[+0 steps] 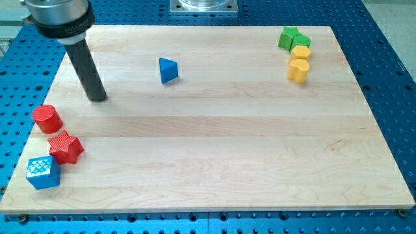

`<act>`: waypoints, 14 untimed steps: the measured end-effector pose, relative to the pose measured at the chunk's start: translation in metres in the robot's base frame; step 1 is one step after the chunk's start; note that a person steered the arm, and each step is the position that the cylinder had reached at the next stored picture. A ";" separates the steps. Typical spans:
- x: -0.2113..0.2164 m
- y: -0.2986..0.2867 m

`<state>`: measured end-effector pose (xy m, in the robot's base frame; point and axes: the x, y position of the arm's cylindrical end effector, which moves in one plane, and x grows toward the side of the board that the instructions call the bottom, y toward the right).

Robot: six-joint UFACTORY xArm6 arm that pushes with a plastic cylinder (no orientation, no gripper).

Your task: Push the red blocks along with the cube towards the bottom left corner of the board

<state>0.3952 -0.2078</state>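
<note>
A red cylinder stands near the board's left edge. A red star-shaped block lies just below and right of it. A blue cube with a patterned top sits at the bottom left, touching or nearly touching the star. My tip rests on the board above and to the right of the red cylinder, apart from all three blocks. The dark rod rises from it toward the view's top left.
A blue triangular block lies at upper centre-left. At the top right, a green star-shaped block, a yellow block and a yellow heart-shaped block cluster in a column. The wooden board is bordered by a blue perforated table.
</note>
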 end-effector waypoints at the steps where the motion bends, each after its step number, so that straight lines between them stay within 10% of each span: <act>1: 0.004 -0.038; 5: 0.113 -0.041; 7: 0.043 -0.026; 14: 0.057 -0.096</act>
<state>0.4521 -0.3042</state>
